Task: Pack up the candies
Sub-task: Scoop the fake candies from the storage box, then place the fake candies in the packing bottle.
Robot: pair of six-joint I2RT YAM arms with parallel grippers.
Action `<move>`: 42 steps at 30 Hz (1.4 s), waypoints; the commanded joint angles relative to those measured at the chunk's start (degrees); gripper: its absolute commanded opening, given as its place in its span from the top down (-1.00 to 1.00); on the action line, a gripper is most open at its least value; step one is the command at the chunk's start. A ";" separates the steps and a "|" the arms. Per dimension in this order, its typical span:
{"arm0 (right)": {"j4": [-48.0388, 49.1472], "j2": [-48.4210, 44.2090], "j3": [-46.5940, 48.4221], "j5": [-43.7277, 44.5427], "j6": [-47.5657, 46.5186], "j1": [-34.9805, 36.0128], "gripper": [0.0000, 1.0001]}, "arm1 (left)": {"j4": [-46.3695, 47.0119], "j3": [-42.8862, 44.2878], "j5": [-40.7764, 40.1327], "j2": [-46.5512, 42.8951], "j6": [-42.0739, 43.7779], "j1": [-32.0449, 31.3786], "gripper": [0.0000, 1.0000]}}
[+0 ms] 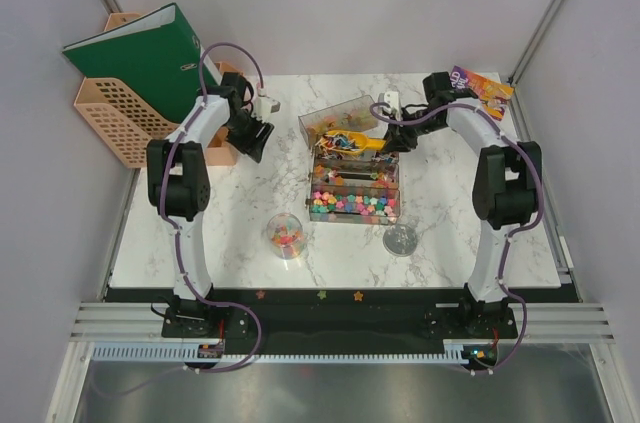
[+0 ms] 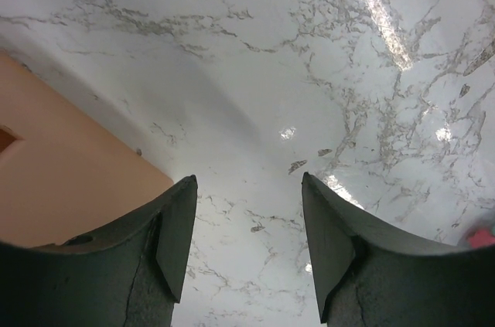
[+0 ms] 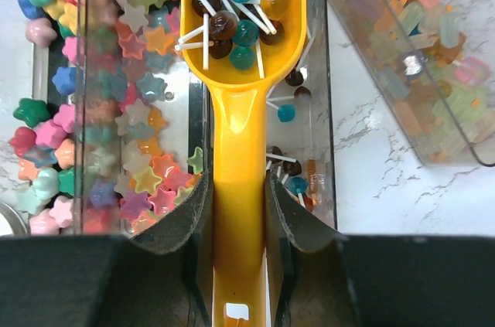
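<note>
My left pincer (image 2: 247,219) hangs over bare desk (image 1: 250,193), jaws apart with nothing between them; the peach rack (image 1: 110,123) crowds its left side. Open marble runs from there to the clear candy box (image 1: 356,176). My right pincer (image 3: 237,195), filled by the yellow scoop (image 3: 236,141), is raised above that box's walls, the tilted tub (image 3: 433,134) just beside

A white marble surface (image 1: 250,203) carries a clear compartment box (image 1: 352,175) of candies (image 1: 355,206) at centre frame, a clear cup (image 1: 284,235) lower left of it, a round lid (image 1: 400,240) lower right, a peach file rack (image 1: 105,118) upper left, a colourful packet (image 1: 482,86) upper right
</note>
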 commanded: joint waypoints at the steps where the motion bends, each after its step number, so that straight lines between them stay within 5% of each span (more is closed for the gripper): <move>1: -0.95 -5.71 2.96 -4.43 3.43 0.49 1.00 | 1.60 2.56 -1.54 -3.53 -1.41 -0.22 -0.28; 6: -6.65 -11.41 0.76 0.93 -0.32 2.07 1.00 | 3.97 2.48 -1.72 -5.81 -3.69 -0.31 -0.31; 9: -10.78 -15.19 -0.99 4.35 -2.53 4.61 1.00 | 4.15 3.18 -0.84 -6.70 -6.23 -0.31 -0.58; 11: -12.45 -17.05 -2.48 5.68 -2.80 6.90 1.00 | 4.24 3.88 0.38 -7.13 -7.21 -0.49 -0.99; 17: -17.64 -21.97 -5.73 7.62 -3.59 14.02 1.00 | 5.64 6.60 -3.64 -6.87 -11.43 -3.81 -1.00; 23: -19.32 -24.79 -9.17 12.80 -4.04 21.31 1.00 | 9.16 9.42 -24.63 -4.94 -18.54 -7.69 -1.00; 42: -25.56 -14.42 6.47 25.11 -0.52 31.86 1.00 | 11.71 -0.24 -15.52 -10.20 -22.69 -7.70 -0.92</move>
